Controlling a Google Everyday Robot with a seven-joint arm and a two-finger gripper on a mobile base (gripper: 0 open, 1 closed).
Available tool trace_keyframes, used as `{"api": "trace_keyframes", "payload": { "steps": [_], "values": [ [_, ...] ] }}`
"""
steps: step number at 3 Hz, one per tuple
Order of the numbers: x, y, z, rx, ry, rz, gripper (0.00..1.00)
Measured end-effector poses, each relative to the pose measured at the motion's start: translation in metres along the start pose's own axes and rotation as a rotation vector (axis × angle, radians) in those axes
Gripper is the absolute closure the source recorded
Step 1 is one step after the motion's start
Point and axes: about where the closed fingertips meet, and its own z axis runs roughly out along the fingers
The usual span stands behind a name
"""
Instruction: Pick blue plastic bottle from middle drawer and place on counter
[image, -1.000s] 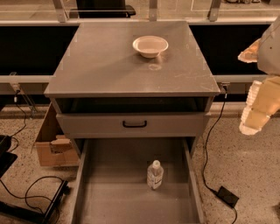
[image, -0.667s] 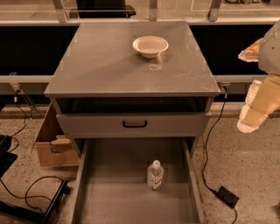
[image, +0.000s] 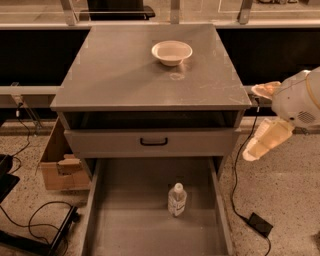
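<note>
The blue plastic bottle (image: 177, 199) stands upright on the floor of the open middle drawer (image: 125, 220), a little right of its centre; it is clear with a white cap and a pale label. The counter (image: 115, 75) is the cabinet's flat grey top. My gripper (image: 252, 123) hangs in the air to the right of the cabinet, beside the counter's front right corner and well above and right of the bottle. Its pale fingers (image: 265, 142) are spread apart and hold nothing.
A white bowl (image: 171, 52) sits at the back of the counter. The upper drawer front with its black handle (image: 154, 142) is pushed in. A cardboard box (image: 57, 167) stands on the floor at left. Cables and a power brick (image: 260, 224) lie at right.
My gripper has moved a little left and down, closer to the cabinet's right side. The bottle, the bowl and the drawer have not moved.
</note>
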Motion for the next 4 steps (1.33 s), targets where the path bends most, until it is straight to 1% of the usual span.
{"api": "trace_keyframes", "payload": {
  "steps": [1,2,3,4],
  "values": [
    [0.014,0.003,0.044,0.031,-0.168,0.010,0.00],
    [0.030,0.015,0.073,0.050,-0.315,0.000,0.00],
    [0.032,0.017,0.076,0.061,-0.328,-0.074,0.00],
    [0.032,0.017,0.076,0.060,-0.328,-0.074,0.00]
  ]
}}
